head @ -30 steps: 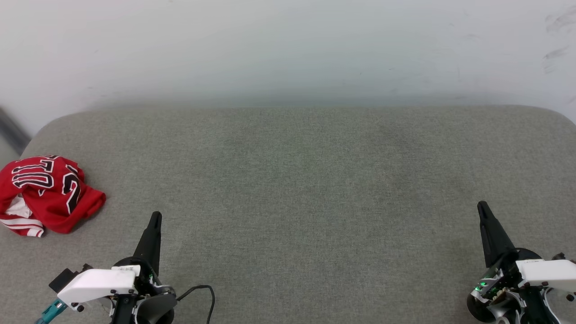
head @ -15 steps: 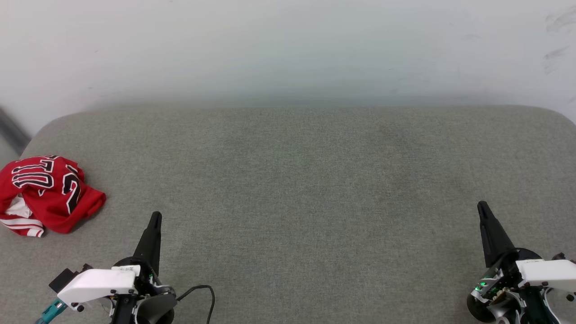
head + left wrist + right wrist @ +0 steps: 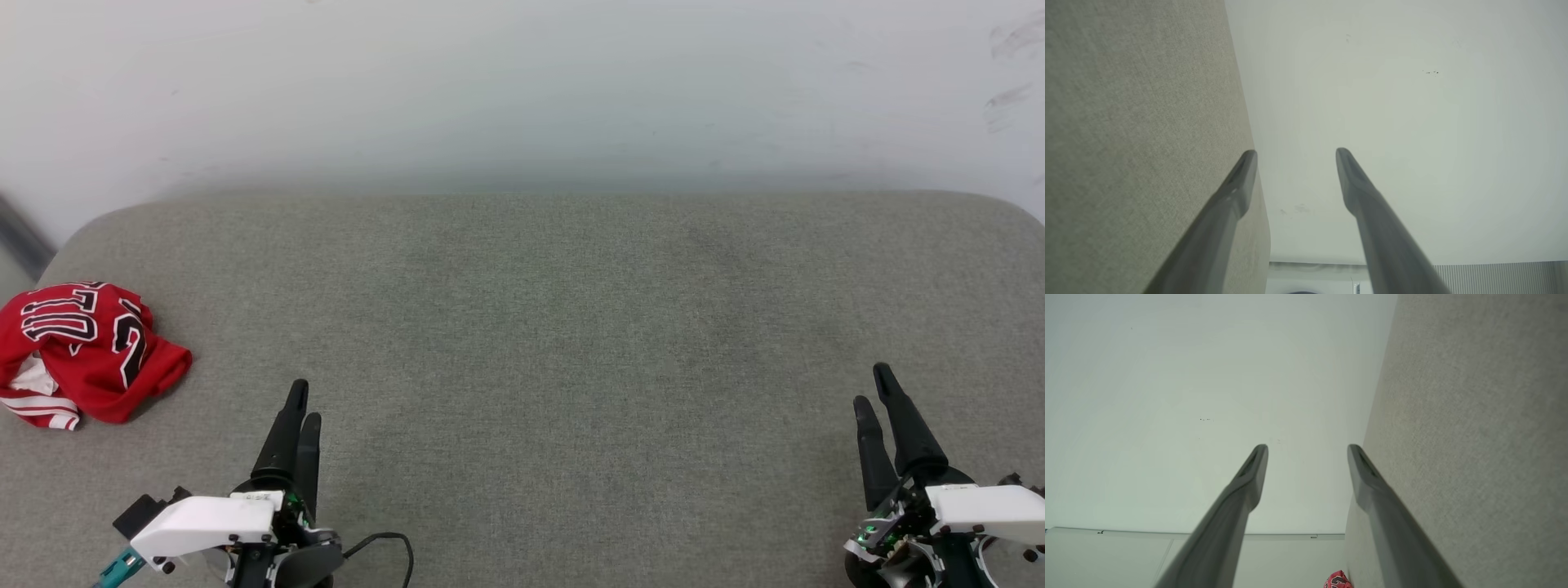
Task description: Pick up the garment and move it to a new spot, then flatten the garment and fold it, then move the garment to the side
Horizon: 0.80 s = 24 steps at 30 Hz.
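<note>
The garment (image 3: 77,351) is a red jersey with black, white-outlined lettering, lying crumpled at the far left edge of the grey padded table (image 3: 539,327); a bit of its striped trim shows at the bottom. A small patch of the garment (image 3: 1338,580) also appears at the bottom of the right wrist view. My left gripper (image 3: 304,404) hovers low at the front left, to the right of the garment and apart from it, open and empty. At the front right my right gripper (image 3: 872,388) is open and empty too. Both wrist views show the fingers spread: left gripper (image 3: 1295,153), right gripper (image 3: 1307,448).
A pale wall (image 3: 522,90) rises behind the table's far edge. The table's rounded corners sit at the far left and far right. A black cable (image 3: 384,543) loops beside my left wrist.
Both grippers went from shut to open, their fingers now spread apart. The garment has not moved.
</note>
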Tool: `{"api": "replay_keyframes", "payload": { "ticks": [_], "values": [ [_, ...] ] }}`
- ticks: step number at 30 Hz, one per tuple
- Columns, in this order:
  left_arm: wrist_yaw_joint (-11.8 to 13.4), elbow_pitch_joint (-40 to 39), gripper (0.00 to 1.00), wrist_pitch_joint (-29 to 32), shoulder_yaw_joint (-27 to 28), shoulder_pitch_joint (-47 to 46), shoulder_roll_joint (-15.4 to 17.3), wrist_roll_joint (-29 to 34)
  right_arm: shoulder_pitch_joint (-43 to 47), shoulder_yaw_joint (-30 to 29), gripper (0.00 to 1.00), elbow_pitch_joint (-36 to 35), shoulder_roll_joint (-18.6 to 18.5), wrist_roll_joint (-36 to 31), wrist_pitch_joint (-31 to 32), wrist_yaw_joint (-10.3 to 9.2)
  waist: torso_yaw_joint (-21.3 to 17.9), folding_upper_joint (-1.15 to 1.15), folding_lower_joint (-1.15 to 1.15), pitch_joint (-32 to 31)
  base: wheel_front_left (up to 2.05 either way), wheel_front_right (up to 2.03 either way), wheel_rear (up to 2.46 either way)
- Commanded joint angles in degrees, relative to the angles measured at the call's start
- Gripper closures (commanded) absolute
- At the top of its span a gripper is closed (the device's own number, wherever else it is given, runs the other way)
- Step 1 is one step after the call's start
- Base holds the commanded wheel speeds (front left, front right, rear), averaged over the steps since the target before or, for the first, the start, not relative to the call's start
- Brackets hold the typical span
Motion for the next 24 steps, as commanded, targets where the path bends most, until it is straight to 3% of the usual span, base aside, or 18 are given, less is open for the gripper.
{"api": "replay_keyframes", "payload": {
  "ticks": [1, 10, 24],
  "values": [
    [-0.02, -1.41, 0.00, -0.63, -0.74, -1.68, 0.13, 0.74, -0.56, 0.40, 0.00, -1.48, -0.31, -0.67, -0.67, 0.01, 0.03, 0.00, 0.00, 0.00, 0.00, 0.00, 0.00],
    [-0.02, -2.29, 0.00, -2.95, -2.46, -2.11, 0.28, 9.51, -0.26, 1.69, 0.00, -3.01, -1.40, -7.11, -3.31, 0.01, 0.14, 0.00, 0.00, -0.01, 0.00, 0.00, 0.00],
    [-0.01, -3.89, 0.00, -6.15, -4.10, -2.54, 0.20, 28.54, 0.36, 2.98, 0.00, -7.04, -2.14, -31.20, -6.51, 0.01, 0.04, 0.00, 0.00, 0.08, 0.00, 0.00, 0.00]
  ]
}}
